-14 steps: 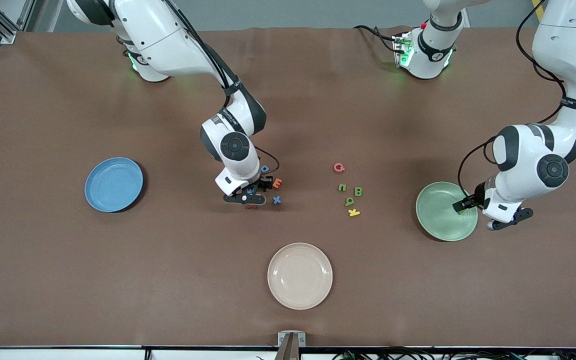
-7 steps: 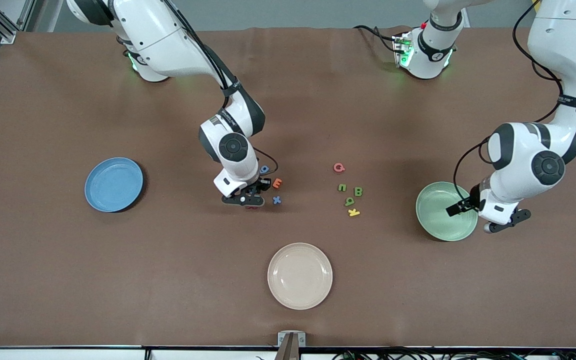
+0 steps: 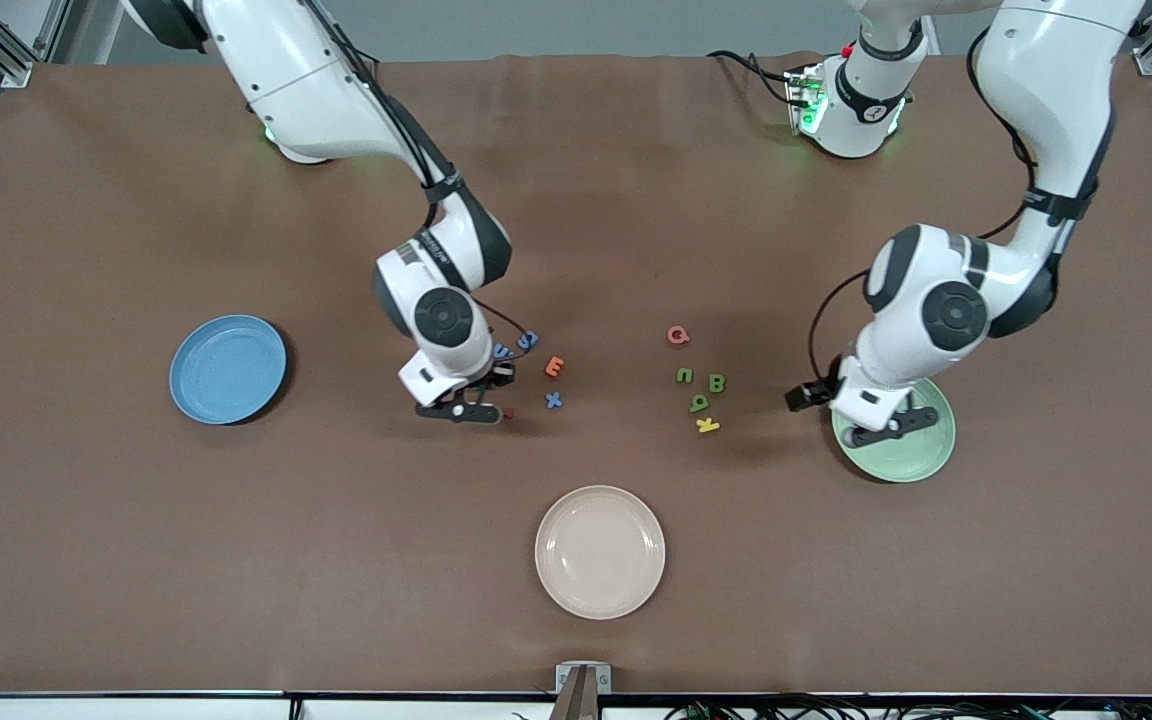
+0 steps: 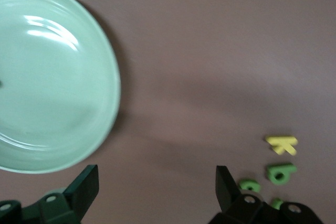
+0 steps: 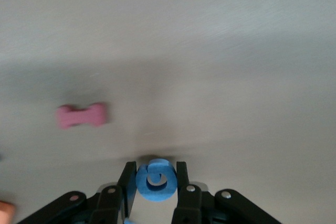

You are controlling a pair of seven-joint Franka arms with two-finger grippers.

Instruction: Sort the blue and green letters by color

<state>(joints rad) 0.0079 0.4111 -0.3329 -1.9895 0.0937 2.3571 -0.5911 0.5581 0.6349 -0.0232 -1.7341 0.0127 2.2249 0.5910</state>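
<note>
readable letters on the table (image 3: 86, 560): orange e (image 3: 555, 367), blue x (image 3: 554, 400), green b (image 3: 717, 383), yellow k (image 3: 707, 425).
right gripper (image 5: 153, 178) over mid-table, jaws pinching a round blue letter (image 5: 154, 181); only the right wrist view shows it, plus a pink piece (image 5: 82, 115).
left gripper (image 4: 156, 182) over table beside the green plate (image 4: 79, 129), jaws spread, nothing between.
green letters (image 3: 699, 403) lie between the grippers.

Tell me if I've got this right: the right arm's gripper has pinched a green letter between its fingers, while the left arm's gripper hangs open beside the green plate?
Not quite. The letter pinched in the right gripper is blue, not green: the right wrist view shows a blue letter clamped between its fingers. The rest holds: the left gripper hangs open beside the green plate.
</note>
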